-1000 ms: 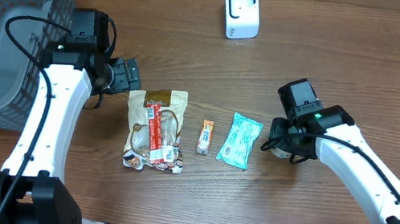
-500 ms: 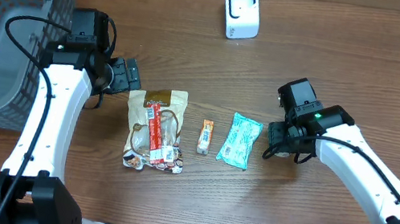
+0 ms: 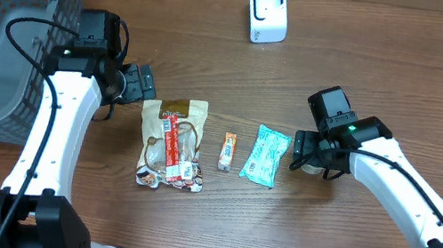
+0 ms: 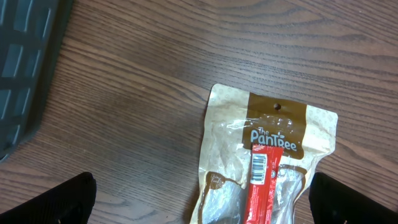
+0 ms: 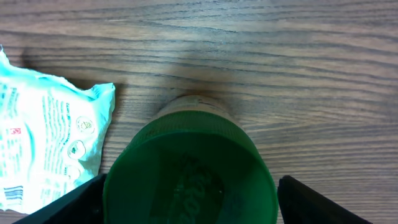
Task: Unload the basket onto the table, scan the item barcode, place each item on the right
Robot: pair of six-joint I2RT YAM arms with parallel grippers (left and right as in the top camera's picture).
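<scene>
Two jaws of the right gripper (image 3: 310, 154) stand on either side of a green-capped bottle (image 5: 189, 168), just right of the teal packet (image 3: 266, 156); whether they grip it I cannot tell. The left gripper (image 3: 144, 86) gapes wide and empty just left of the snack bag (image 3: 172, 141). The white scanner (image 3: 267, 12) sits far back.

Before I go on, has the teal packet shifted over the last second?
No. In the overhead view the teal packet lies in the same spot, at the same angle, with the same gap to the small orange bar beside it.
</scene>
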